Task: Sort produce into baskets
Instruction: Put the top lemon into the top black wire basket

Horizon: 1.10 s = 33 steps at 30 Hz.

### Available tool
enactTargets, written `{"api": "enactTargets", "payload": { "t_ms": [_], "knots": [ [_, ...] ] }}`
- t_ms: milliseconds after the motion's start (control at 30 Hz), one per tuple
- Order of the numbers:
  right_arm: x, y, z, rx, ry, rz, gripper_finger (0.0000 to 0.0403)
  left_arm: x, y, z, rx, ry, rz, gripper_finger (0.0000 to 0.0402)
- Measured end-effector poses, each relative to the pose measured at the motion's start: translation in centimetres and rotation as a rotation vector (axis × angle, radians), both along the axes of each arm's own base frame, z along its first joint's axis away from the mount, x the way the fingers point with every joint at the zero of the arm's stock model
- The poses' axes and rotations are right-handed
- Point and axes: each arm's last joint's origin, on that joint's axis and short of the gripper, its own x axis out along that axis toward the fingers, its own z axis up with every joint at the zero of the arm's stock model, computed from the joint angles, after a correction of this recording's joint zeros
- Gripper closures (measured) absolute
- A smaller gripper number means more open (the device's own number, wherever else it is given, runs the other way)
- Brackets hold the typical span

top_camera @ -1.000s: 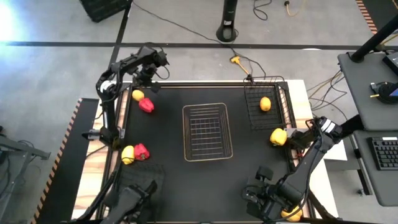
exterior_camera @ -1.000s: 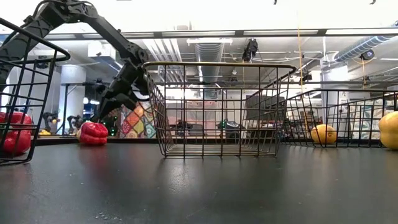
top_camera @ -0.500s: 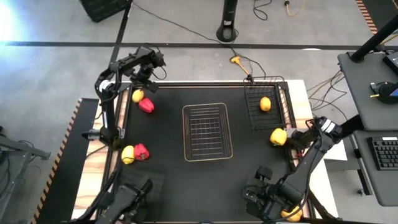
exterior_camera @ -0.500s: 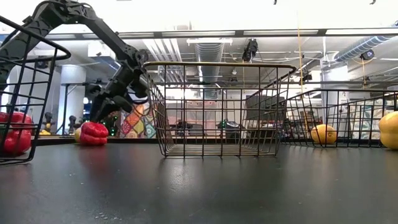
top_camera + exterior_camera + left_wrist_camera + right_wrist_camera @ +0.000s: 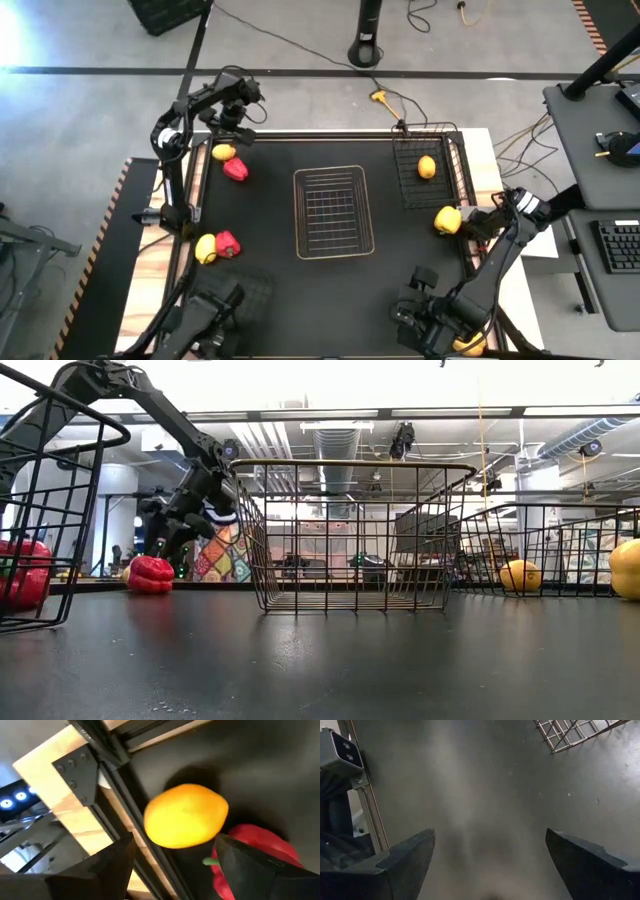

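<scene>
A yellow-orange lemon [image 5: 224, 152] lies on the black table top at its far left edge, beside a red bell pepper [image 5: 235, 170]. My left gripper [image 5: 229, 128] hangs open above the lemon [image 5: 186, 815]; its fingers stand on either side of the lemon without touching it. The red pepper [image 5: 260, 850] shows just beyond. My right gripper [image 5: 487, 855] is open over bare table at the near right. A pale wire basket [image 5: 333, 212] stands in the middle. A black basket [image 5: 412, 178] at the far right holds a lemon [image 5: 427, 167].
A yellow pepper [image 5: 206, 248] and a red pepper [image 5: 228, 243] lie at the left. Another yellow pepper [image 5: 447, 219] lies at the right. A black wire basket [image 5: 45, 510] stands at the near left corner. A yellow piece [image 5: 468, 345] shows under the right arm.
My left gripper has opened and has moved a little toward the table's far left corner, over the lemon. The lemon and the red pepper have stayed in place. The black basket at the near left has shifted in the low view.
</scene>
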Motion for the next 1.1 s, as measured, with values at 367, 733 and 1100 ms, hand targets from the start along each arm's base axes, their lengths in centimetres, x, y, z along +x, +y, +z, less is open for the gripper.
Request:
{"api": "enactTargets", "payload": {
  "t_ms": [367,733,1100],
  "knots": [
    [0.1,-0.1,0.0,-0.019,-0.023,-0.009,0.0030,0.1,-0.5,-1.9,-0.056,-0.022,-0.019,0.0148],
    [0.1,-0.1,0.0,-0.020,-0.017,-0.002,0.0030,-0.3,-0.2,-2.9,0.017,-0.002,0.092,0.0122],
    [0.1,-0.2,0.0,-0.043,-0.029,0.000,0.0030,-0.5,-1.0,0.6,-0.008,0.074,-0.004,0.0110]
  ]
}}
